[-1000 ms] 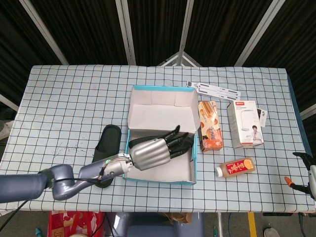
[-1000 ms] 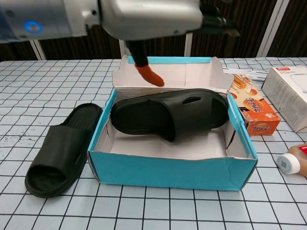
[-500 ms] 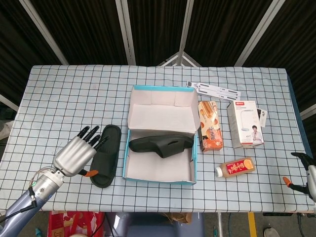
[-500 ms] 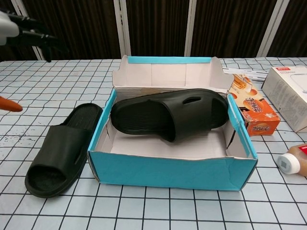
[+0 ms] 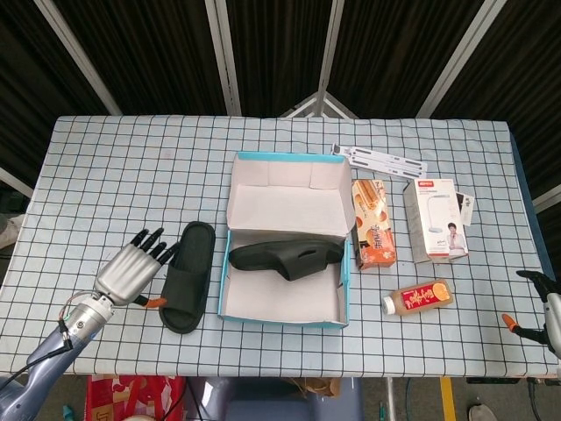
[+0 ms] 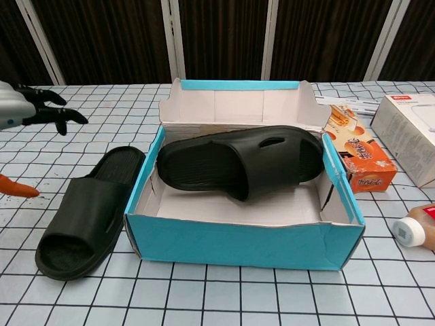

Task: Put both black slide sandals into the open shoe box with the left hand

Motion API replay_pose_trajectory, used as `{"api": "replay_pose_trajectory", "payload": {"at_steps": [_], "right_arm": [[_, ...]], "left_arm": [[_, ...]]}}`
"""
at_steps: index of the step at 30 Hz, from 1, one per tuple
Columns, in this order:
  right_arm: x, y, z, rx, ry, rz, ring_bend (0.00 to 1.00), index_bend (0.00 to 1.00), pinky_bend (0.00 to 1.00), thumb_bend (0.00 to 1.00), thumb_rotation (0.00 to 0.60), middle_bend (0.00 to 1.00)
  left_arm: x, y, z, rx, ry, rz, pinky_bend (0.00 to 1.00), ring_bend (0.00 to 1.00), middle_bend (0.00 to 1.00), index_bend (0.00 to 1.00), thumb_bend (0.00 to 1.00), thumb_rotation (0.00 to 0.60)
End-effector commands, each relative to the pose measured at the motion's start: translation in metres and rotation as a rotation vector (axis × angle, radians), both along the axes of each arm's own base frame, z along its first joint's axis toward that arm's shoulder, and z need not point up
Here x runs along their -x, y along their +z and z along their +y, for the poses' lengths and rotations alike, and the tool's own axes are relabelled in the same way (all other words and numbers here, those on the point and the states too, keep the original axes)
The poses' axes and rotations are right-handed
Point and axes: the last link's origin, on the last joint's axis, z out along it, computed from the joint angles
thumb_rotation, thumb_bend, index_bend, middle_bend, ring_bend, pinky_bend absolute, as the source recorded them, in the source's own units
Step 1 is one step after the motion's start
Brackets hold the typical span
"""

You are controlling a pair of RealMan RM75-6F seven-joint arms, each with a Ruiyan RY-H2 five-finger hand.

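Note:
One black slide sandal (image 5: 285, 256) (image 6: 241, 161) lies on its side inside the open teal shoe box (image 5: 340, 309) (image 6: 245, 244). The second black sandal (image 5: 188, 274) (image 6: 87, 211) lies flat on the checked table just left of the box. My left hand (image 5: 130, 269) (image 6: 30, 111) hovers to the left of that sandal, fingers spread and holding nothing; its orange thumb tip shows near the sandal's edge. At the far right table edge only a small part of my right hand (image 5: 541, 311) shows, fingers apart and empty.
Right of the box lie an orange snack box (image 5: 372, 234) (image 6: 358, 156), a white product box (image 5: 435, 219) (image 6: 412, 130), a bottle (image 5: 418, 297) (image 6: 416, 227) on its side and a white strip (image 5: 384, 160) behind them.
My left hand has left the box, where the first sandal now lies, and swung left and down to beside the second sandal. Nothing else has moved.

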Motion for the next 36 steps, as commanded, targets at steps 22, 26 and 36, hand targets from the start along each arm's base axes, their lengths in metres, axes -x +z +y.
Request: {"api": "replay_pose_trajectory", "payload": {"at_steps": [22, 26, 36], "right_arm": [[0.000, 0.001, 0.000, -0.004, 0.000, -0.009, 0.26, 0.26, 0.21, 0.23, 0.600, 0.25], [0.000, 0.000, 0.000, -0.003, -0.003, -0.011, 0.26, 0.26, 0.21, 0.23, 0.600, 0.25], [0.001, 0.002, 0.001, 0.001, -0.009, -0.014, 0.26, 0.26, 0.21, 0.23, 0.600, 0.25]], "left_arm": [[0.011, -0.049, -0.003, 0.099, -0.072, 0.085, 0.14, 0.05, 0.22, 0.04, 0.20, 0.290], [0.013, -0.054, -0.003, 0.101, -0.084, 0.106, 0.14, 0.05, 0.22, 0.04, 0.20, 0.288], [0.012, -0.064, -0.003, 0.108, -0.104, 0.127, 0.14, 0.05, 0.24, 0.04, 0.20, 0.285]]}}
